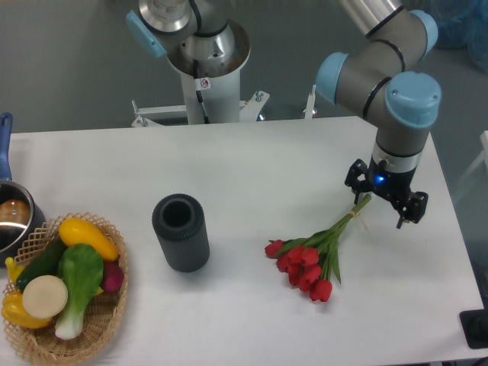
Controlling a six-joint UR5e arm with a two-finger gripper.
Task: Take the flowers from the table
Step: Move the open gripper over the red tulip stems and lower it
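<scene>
The flowers (311, 259) are a bunch of red tulips with green leaves and long thin stems. They lie on the white table (267, 168) at the right, buds toward the front and stem ends pointing up and right. My gripper (383, 197) points straight down over the stem ends (361, 204), which reach its black body. The fingers are wide open, not closed on the stems. The buds still rest on the table.
A dark grey ribbed cylinder vase (181, 232) stands upright left of the flowers. A wicker basket (114, 305) of vegetables sits at the front left corner, with a metal pot (11, 217) behind it. The robot base (207, 69) stands at the table's back edge.
</scene>
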